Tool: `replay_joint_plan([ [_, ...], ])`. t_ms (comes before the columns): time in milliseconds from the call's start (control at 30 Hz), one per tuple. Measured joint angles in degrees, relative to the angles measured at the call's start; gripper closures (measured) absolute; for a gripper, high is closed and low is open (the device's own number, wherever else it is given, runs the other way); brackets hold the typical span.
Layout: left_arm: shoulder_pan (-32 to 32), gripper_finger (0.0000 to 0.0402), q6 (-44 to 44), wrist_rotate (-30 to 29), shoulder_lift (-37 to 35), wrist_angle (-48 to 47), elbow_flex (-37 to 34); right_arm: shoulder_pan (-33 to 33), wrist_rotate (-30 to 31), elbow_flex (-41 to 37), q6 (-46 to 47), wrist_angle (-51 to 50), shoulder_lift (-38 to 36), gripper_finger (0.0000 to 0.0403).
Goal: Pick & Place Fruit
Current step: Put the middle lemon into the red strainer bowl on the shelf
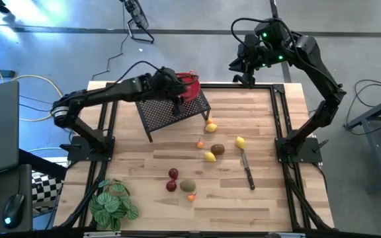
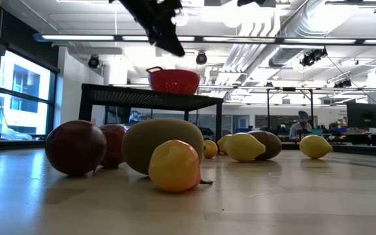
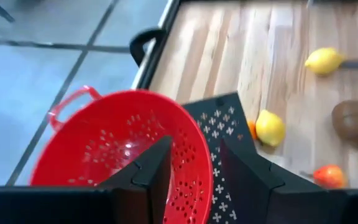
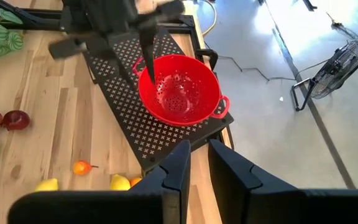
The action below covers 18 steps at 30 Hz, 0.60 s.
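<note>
Fruit lies scattered on the surface, none in the bowl; left pincer hovers open and empty over it and must next close on its rim, while right pincer waits, slightly parted.

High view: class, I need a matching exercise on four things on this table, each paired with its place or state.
Things:
1. red colander
2. knife
3. leafy plant
4. left gripper

Places or states:
A. table's near left corner
B. open over the colander
C. on the black perforated stand
D. flat on the wood, right of the fruit

Pairs: 1-C, 2-D, 3-A, 4-B
</note>
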Motion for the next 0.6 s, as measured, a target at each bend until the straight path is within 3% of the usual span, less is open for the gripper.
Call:
replay_joint_plan([
  [267,0.1,0.0268,-4.8,-0.8,-7.5,1.3,0.0,1.4,0.0,0.0,7.4,-2.4,-0.5,0.0353],
  [400,0.1,0.0268,-2.9,-1.0,-10.6,0.2,0.0,2.4,0.1,0.0,12.6,-2.7,-0.5,0.0353],
  [600,0.1,0.0278,-4.0,1.0,-15.4,-6.3,-2.5,3.9,0.3,0.0,17.9,-12.7,-0.5,0.0353],
])
